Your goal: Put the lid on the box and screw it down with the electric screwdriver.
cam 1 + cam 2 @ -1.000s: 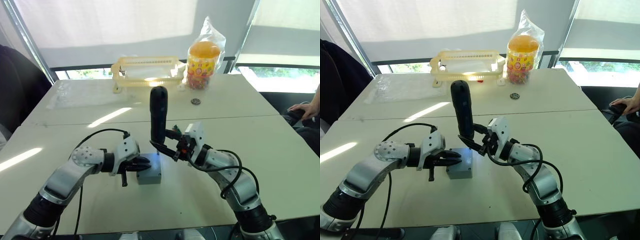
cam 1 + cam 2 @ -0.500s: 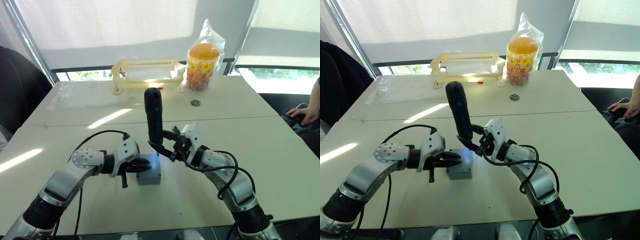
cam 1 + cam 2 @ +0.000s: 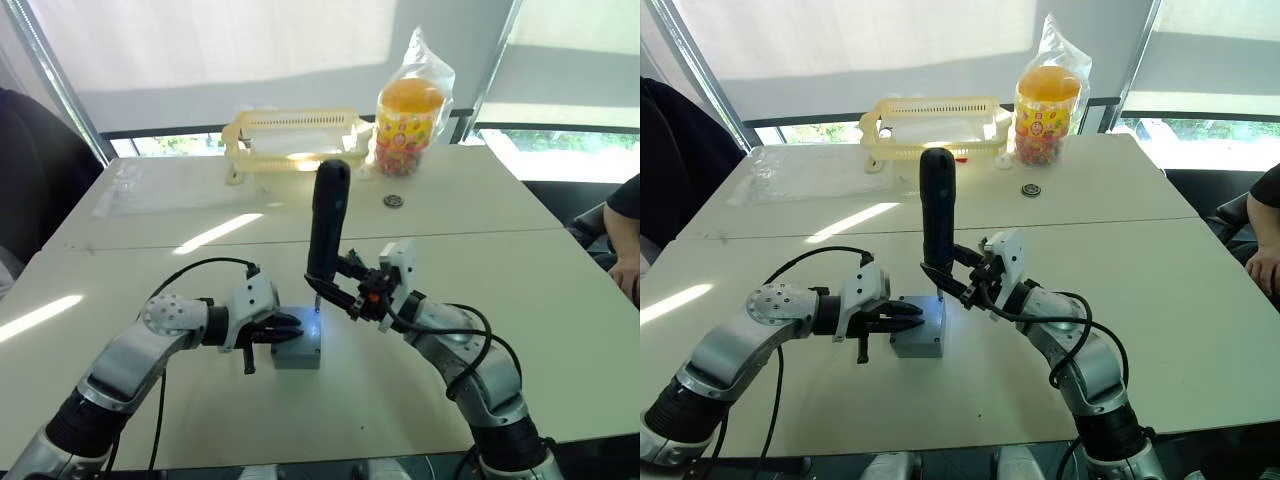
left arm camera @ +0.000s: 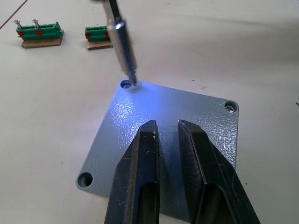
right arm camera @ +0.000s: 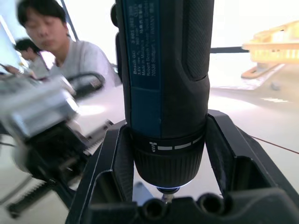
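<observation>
1. Holding the electric screwdriver (image 3: 327,225) upright, our right tool (image 3: 345,293) was clamped round its lower barrel, the bit just beside a corner screw hole of the lid (image 4: 168,140), lit blue by the tip light.
2. We had the lid seated on the box (image 3: 917,335), near the front middle of the tabletop (image 3: 560,330); our left tool (image 3: 285,328) lay on top of it with fingers (image 4: 140,172) nearly together, gripping nothing.
3. We judged the main risk a tilted driver: the bit could skip out of the hole, or the box could twist under the torque if our left tool pressed too lightly.
4. We saw the green boards (image 4: 39,33) beyond that corner, apart from the box.
5. We had open tabletop all round; the basket (image 3: 295,140), jar (image 3: 407,115) and a person's hand (image 3: 628,275) were well clear.
</observation>
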You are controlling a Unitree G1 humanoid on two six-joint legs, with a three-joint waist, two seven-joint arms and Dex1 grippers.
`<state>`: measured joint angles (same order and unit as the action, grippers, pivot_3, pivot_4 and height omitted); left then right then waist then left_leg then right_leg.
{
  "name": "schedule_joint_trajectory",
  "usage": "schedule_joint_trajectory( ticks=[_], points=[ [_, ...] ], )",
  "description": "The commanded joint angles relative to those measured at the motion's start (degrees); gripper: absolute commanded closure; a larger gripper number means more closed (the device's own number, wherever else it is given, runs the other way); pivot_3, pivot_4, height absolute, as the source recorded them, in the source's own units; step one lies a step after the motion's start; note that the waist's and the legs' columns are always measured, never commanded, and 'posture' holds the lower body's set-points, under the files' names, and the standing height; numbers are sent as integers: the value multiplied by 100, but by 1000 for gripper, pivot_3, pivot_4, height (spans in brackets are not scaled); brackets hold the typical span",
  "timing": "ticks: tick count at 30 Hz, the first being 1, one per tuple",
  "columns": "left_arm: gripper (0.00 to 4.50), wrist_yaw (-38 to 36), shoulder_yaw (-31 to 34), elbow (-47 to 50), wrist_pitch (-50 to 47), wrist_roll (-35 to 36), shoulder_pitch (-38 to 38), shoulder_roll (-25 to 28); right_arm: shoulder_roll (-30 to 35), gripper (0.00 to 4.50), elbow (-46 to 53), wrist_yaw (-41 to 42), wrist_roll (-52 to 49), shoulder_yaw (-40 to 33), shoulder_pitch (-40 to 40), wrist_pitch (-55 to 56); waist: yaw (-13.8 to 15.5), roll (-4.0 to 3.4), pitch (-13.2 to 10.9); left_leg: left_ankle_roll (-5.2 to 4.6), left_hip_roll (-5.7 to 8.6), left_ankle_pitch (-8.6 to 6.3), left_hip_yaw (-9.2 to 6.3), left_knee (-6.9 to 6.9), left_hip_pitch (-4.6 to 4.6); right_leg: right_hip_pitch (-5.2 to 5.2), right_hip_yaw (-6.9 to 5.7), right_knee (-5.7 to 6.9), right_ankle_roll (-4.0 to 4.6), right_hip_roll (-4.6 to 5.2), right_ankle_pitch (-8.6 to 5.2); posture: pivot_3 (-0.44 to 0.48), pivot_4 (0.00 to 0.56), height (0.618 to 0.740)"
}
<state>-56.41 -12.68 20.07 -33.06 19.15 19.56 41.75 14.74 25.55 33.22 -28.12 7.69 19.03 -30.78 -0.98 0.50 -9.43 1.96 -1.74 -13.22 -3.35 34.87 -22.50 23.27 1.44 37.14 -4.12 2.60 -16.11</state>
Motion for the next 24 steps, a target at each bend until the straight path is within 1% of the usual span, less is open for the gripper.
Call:
schedule_joint_trajectory(
  ticks=[1,3,8,13,16,18,20,22,24],
  points=[
    [3833,-15,-257,-249,-124,-195,-99,26,-28,2711,975,-296,-1145,-530,516,-664,7,-2,-8,0,1,0,-1,0,0,1,-1,0,-1,-2,0,0,150,740],
    [3833,-22,-268,-268,-122,-188,-84,13,5,2711,1043,-437,-1474,-690,665,-936,5,2,-13,0,1,0,-1,-1,0,0,-3,-1,-1,-4,0,0,150,740],
    [3833,-13,-265,-304,-125,-181,-29,-43,191,2711,914,-608,-1763,-876,810,-1239,1,2,-20,0,1,0,1,8,1,-5,-4,-3,1,-3,-1,0,150,740],
    [3833,116,34,-74,-205,14,-123,-80,613,2711,515,-818,-2267,-1272,919,-1947,7,7,-41,0,2,0,3,8,-3,-4,-3,-6,2,0,-1,0,150,740],
    [3833,207,138,5,-241,113,-175,-159,937,2711,158,-913,-2791,-1630,1211,-2508,10,-1,-74,0,2,0,4,13,-6,-3,-2,-5,3,0,0,0,150,740],
    [3833,254,211,52,-292,185,-178,-182,1199,2711,-114,-1024,-3273,-1902,1470,-2987,11,-1,-95,-1,2,0,4,13,-6,-2,-1,-5,4,0,1,0,150,740],
    [3833,296,375,131,-368,307,-170,-183,1604,2711,-542,-1165,-3910,-2216,1807,-3687,4,-5,-122,-1,2,0,3,13,-8,1,-2,-3,4,-3,1,0,150,740],
    [3833,327,578,272,-498,502,-149,-152,2023,2711,-1006,-1300,-4345,-2354,2075,-4375,6,4,-144,-2,2,0,3,14,-13,3,-2,-3,3,-4,2,0,150,740],
    [3833,350,875,523,-750,818,-112,-74,2513,2711,-1543,-1322,-4507,-2360,2300,-5103,8,10,-151,-2,2,0,2,15,-26,15,-3,-3,3,-6,2,0,150,740]
  ],
)
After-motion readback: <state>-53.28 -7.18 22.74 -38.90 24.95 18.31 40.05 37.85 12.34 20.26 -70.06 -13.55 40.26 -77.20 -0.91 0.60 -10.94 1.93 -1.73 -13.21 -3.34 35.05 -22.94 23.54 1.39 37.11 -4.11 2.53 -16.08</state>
